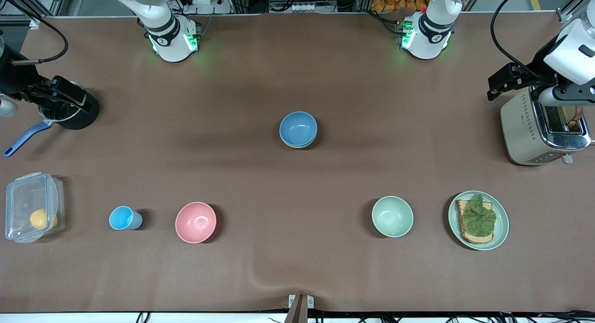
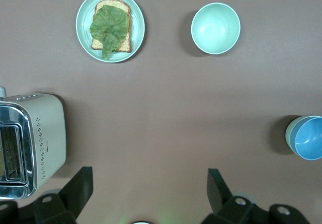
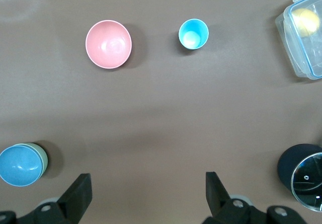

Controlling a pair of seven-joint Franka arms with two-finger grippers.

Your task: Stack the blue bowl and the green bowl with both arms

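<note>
Blue bowl [image 1: 298, 128], round, matte, nested in green bowl [image 1: 300, 145] at table centre. Left gripper [image 2: 150, 194] over toaster [image 1: 541, 128], fingers apart, empty. Right gripper [image 3: 147, 194] over black pot [image 1: 69, 110], fingers apart, empty.

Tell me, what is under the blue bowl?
The blue bowl sits nested in the green bowl; only the green bowl's rim and a strip of its side show, the rest is covered.
</note>
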